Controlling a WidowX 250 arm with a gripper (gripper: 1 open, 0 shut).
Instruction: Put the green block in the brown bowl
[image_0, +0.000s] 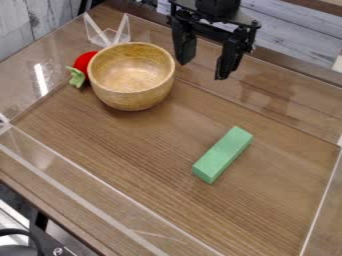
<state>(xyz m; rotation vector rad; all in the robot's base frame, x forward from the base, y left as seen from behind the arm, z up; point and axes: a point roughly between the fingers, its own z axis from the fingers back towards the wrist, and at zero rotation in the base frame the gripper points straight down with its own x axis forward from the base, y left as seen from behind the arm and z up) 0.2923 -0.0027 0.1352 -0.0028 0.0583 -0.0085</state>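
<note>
The green block (222, 155), a light-green bar, lies flat on the wooden table at right of centre, angled toward the upper right. The brown bowl (131, 75), round and wooden with nothing inside, stands at the upper left. My gripper (205, 54) hangs near the top centre, pointing down, just right of the bowl and well behind the block. Its dark fingers (227, 60) stand apart with nothing between them, so it is open.
A red toy with green leaves (83, 67) rests against the bowl's left side. Clear plastic walls (80, 185) ring the table along the front, left and right edges. A grey plank wall runs behind the arm.
</note>
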